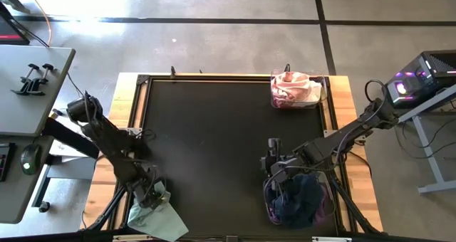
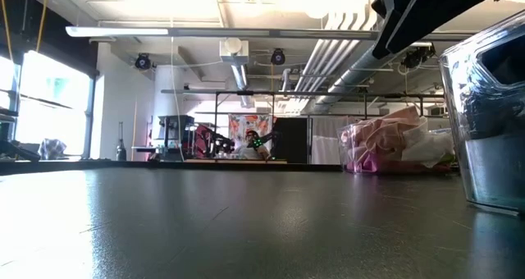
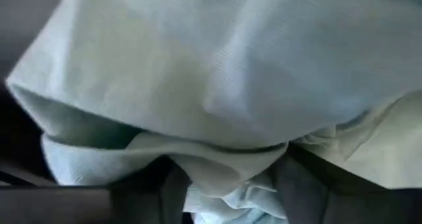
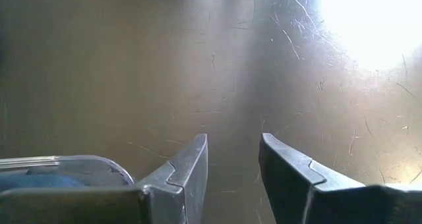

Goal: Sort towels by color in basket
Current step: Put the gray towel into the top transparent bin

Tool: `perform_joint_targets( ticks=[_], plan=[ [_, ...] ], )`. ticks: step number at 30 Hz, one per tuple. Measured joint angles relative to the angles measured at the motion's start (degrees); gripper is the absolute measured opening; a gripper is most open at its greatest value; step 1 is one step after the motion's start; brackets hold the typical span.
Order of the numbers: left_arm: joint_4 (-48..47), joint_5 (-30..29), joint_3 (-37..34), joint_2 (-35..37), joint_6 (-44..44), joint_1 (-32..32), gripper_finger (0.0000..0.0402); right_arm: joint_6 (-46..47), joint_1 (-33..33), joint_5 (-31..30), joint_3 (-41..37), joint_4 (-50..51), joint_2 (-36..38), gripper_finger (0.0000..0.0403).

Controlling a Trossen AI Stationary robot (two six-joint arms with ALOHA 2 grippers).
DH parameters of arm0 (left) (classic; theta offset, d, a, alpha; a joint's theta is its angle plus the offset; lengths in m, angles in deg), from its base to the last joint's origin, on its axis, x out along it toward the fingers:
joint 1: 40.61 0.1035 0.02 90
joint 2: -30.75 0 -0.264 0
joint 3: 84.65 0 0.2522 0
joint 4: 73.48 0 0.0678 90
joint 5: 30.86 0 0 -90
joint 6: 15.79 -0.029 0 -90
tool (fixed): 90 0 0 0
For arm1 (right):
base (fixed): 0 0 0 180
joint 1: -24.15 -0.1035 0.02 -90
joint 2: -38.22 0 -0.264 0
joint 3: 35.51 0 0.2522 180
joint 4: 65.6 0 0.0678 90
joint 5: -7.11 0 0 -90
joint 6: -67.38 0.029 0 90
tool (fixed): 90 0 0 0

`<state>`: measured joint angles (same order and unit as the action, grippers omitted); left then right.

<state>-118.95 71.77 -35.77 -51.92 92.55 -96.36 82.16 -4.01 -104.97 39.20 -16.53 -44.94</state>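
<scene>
A pale mint towel lies bunched at the table's near left corner. My left gripper points down into it; in the left wrist view the mint cloth fills the picture and my left gripper stands open with folds between its fingers. My right gripper hangs open over bare table, with nothing between the fingers. It is just beyond a clear basket of navy and purple towels. My left gripper comes at the mint towel from above, pointing steeply down. Bunched folds of the cloth lie between its parted fingers and against them. The towel lies slack in a heap under the gripper.
A second clear basket at the far right holds pink and white towels; it also shows in the low view. The dark-towel basket's rim shows beside my right fingers. The black tabletop spreads between the arms.
</scene>
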Motion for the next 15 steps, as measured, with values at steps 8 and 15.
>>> perform_joint_targets(
  ticks=[8,15],
  plan=[
    [0.03,-10.83,1.01,-2.59,-9.22,6.38,0.0037,-0.64,0.10,-2.77,-3.11,-5.36,-1.60,0.0130],
    [6.78,-49.83,6.78,-3.45,-27.95,13.24,0.0016,-6.00,1.20,1.23,-13.93,-24.24,-1.95,0.0130]
  ],
)
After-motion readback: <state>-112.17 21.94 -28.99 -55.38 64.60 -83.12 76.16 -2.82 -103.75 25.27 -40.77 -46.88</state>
